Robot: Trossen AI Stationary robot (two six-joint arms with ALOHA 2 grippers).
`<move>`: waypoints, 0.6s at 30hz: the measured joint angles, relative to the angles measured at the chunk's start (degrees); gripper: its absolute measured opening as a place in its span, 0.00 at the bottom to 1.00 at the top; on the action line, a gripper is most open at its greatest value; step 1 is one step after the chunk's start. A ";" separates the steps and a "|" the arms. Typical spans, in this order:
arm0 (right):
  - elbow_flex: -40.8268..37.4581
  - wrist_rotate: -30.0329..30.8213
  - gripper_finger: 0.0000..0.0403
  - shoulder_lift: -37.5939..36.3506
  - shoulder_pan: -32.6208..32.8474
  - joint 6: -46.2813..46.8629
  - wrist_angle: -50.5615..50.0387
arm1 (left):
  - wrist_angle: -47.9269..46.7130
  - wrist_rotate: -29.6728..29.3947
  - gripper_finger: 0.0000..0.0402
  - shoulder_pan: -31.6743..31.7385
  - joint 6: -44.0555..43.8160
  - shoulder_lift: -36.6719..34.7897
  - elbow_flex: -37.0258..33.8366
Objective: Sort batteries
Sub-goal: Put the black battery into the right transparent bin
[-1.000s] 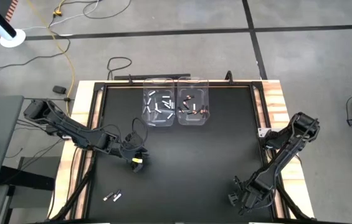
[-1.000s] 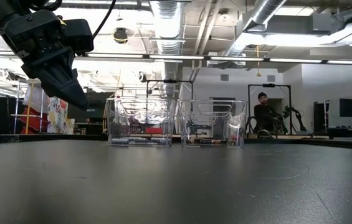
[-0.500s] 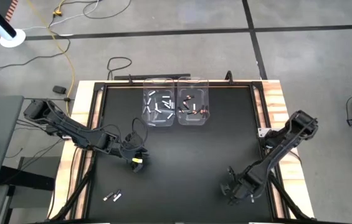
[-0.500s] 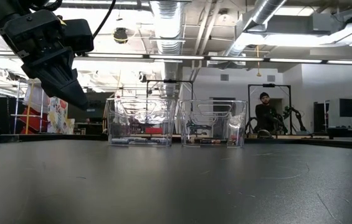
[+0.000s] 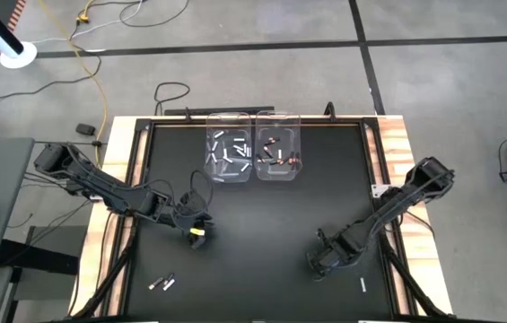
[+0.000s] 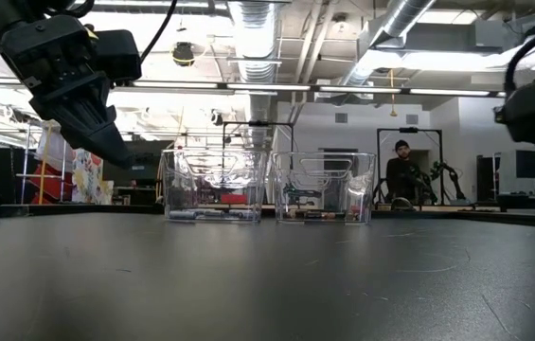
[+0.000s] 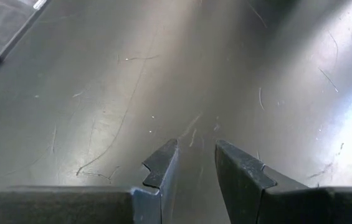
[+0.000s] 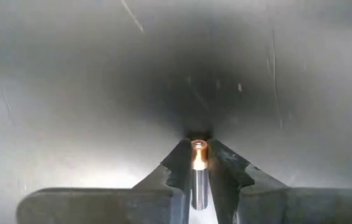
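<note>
My right gripper (image 5: 318, 265) hangs over the near right part of the black table, shut on a copper-tipped battery (image 8: 199, 163). My left gripper (image 5: 197, 235) waits over the left part of the table, its fingers (image 7: 163, 163) slightly apart with nothing between them. A white battery (image 5: 362, 285) lies flat on the table to the near right of my right gripper. A few more batteries (image 5: 161, 283) lie near the front left. At the far side stand two clear bins: the left bin (image 5: 210, 144) holds white batteries, the right bin (image 5: 296, 144) holds copper and dark ones. My right gripper pinches the battery's body (image 8: 199, 180) between its two fingers. The fingers come from above and point down, and the battery lies along them, its copper end (image 8: 199, 147) at the fingertips toward the table.
The table's wooden border (image 5: 397, 144) and frame rails ring the black mat. In the low view the two bins (image 6: 267, 185) stand side by side at the far edge. A person (image 6: 401, 170) sits in the room far behind the table.
My right gripper has moved from the near right corner toward the table's left and slightly toward its far edge, turning as it went. The white battery on the table now shows where the gripper stood. My left gripper has kept still.
</note>
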 joint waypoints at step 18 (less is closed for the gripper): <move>-0.14 -1.20 0.31 0.10 -2.86 -4.58 -0.03 | -0.50 0.13 0.25 0.00 1.72 0.00 0.00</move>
